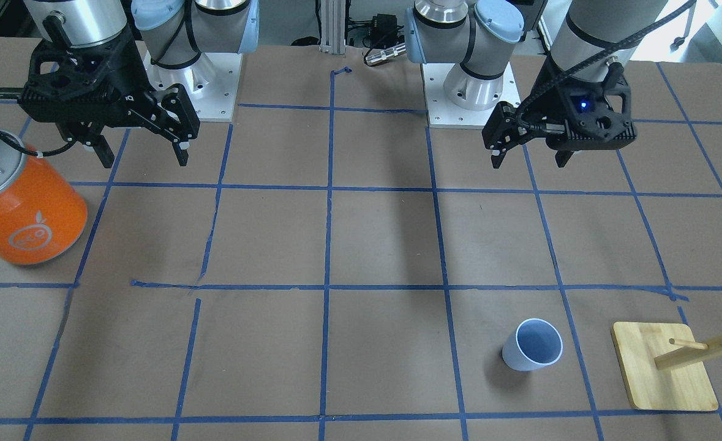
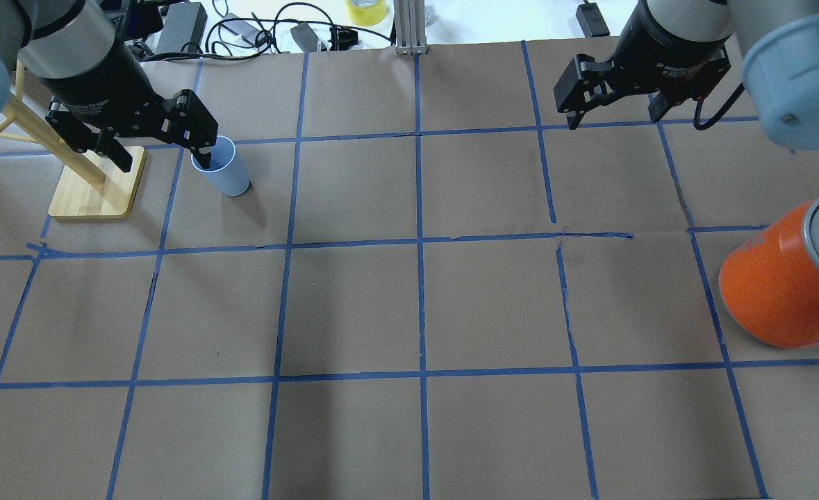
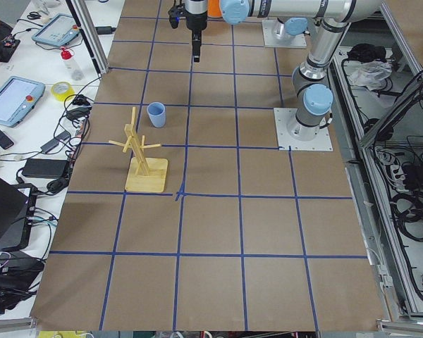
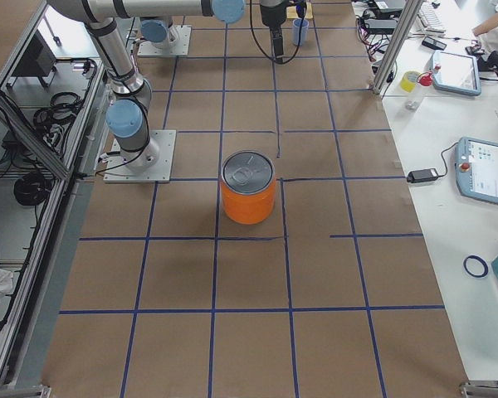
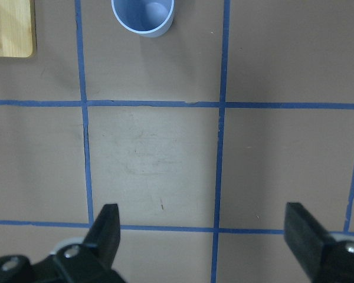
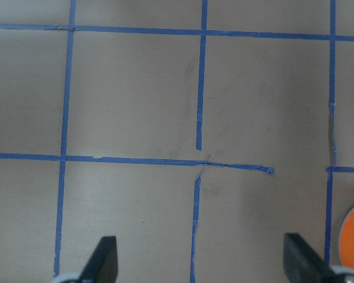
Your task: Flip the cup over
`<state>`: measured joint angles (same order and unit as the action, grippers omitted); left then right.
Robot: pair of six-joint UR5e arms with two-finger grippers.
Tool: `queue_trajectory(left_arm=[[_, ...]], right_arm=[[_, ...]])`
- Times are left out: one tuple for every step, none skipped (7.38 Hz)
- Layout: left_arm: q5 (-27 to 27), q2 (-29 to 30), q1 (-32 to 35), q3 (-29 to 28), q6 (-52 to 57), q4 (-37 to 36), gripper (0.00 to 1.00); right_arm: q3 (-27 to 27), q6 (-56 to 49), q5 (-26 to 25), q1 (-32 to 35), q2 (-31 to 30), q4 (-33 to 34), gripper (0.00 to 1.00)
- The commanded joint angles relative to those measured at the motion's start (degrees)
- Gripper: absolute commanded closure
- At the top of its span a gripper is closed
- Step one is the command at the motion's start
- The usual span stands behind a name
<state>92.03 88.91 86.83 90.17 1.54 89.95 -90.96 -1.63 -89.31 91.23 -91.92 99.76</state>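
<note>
The cup (image 1: 532,352) is a small pale blue tumbler that stands with its mouth up, one grid square from the wooden rack. It also shows in the overhead view (image 2: 223,167) and at the top edge of the left wrist view (image 5: 143,16). My left gripper (image 1: 529,160) is open and empty. It hangs high above the table on the robot's side of the cup, apart from it (image 2: 164,163). My right gripper (image 1: 145,160) is open and empty, high above the other half of the table (image 2: 614,118).
A big orange can (image 1: 24,208) (image 2: 784,285) with a silver top stands at the table's right end, near the right gripper. A wooden peg rack on a bamboo base (image 1: 664,373) stands beside the cup (image 2: 96,184). Cables and tape lie past the far edge.
</note>
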Motion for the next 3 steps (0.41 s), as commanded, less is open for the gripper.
queue_trajectory(left_arm=[[0.0,-1.4,0.0,1.5,0.0,0.6,0.00],[0.0,-1.4,0.0,1.5,0.0,1.2,0.00],[0.0,-1.5,0.0,1.5,0.0,1.4,0.00]], right_arm=[[0.0,0.0,-0.1,0.0,0.0,0.0,0.00],[0.0,0.1,-0.1,0.0,0.0,0.0,0.00],[0.0,0.0,-0.2,0.0,0.0,0.0,0.00]])
